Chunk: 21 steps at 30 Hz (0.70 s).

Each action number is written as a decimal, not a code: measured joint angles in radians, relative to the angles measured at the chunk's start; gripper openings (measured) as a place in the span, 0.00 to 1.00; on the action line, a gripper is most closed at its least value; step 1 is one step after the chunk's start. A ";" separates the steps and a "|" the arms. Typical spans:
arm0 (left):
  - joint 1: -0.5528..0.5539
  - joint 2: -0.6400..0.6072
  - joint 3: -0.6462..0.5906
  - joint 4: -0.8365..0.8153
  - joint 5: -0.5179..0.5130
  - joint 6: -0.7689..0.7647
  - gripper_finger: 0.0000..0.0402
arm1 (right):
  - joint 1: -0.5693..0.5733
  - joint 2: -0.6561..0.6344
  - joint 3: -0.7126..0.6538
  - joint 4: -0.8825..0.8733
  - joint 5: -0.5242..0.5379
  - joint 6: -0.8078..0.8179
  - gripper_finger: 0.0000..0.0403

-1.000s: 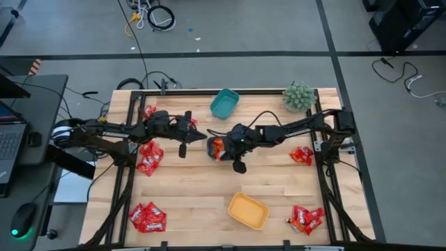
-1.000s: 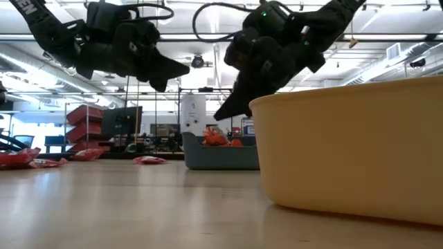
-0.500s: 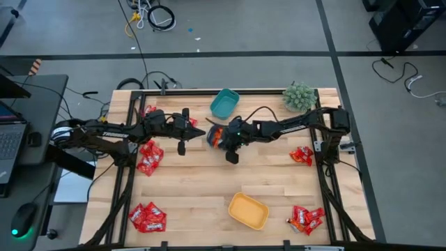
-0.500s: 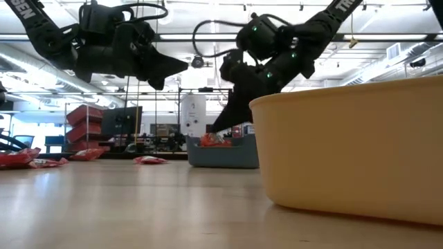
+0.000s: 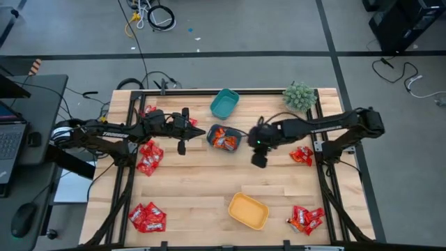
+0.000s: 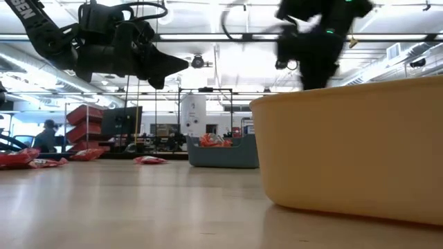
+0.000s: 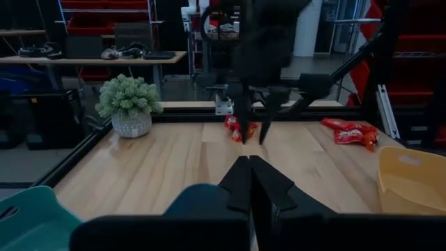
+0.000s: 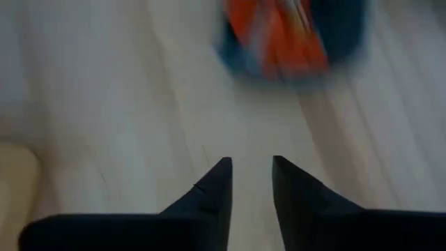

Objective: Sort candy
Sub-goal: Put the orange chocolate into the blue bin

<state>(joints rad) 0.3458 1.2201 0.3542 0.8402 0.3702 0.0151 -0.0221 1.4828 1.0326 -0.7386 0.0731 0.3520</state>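
High view: the candy sits in seven places. One batch [image 5: 224,139] fills a dark blue bin [image 5: 212,132] at the counter's middle. Six loose lots lie on the wooden counter [image 5: 202,181]: one beside the left arm [image 5: 150,157], a red piece just behind the left gripper, a small one at the far left corner [image 5: 148,110], one at the near left corner [image 5: 148,217], one by the right rail [image 5: 302,155], and one at the near right corner [image 5: 306,219]. There are three bins in all; the other two hold no candy: a teal bin [image 5: 224,103] at the far edge and a yellow-orange bin [image 5: 248,210] near the front edge. One potted plant [image 5: 299,96] stands at the far right corner.

The right end effector [image 5: 258,157] hangs over bare wood just right of the dark blue bin, its fingers [image 8: 209,192] parted with nothing between them. The left end effector [image 5: 182,145] hovers just left of that bin, fingers [image 7: 240,183] pressed together and empty.

Half a second earlier the right end effector was at the dark blue bin with its fingers closed; it has since opened and swung away to the right. The left arm has not moved.
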 joint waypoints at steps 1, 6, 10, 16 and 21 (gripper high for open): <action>0.000 0.000 0.000 0.000 0.000 0.000 0.00 | 0.009 -0.011 -0.014 -0.062 0.013 0.057 0.25; 0.000 0.000 0.000 -0.005 0.000 0.001 0.00 | 0.030 -0.057 -0.132 -0.222 0.020 0.281 0.32; 0.000 0.000 0.000 -0.005 0.000 0.006 0.00 | 0.026 -0.078 -0.235 -0.248 0.012 0.383 0.34; 0.000 0.000 0.000 -0.005 0.000 0.011 0.00 | 0.004 -0.081 -0.343 -0.243 -0.014 0.445 0.32; 0.000 0.000 0.000 -0.005 0.000 0.012 0.00 | -0.001 -0.081 -0.392 -0.252 -0.015 0.465 0.33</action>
<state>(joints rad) 0.3458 1.2205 0.3542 0.8352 0.3698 0.0269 -0.0231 1.4021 0.6410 -0.9910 0.0582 0.8169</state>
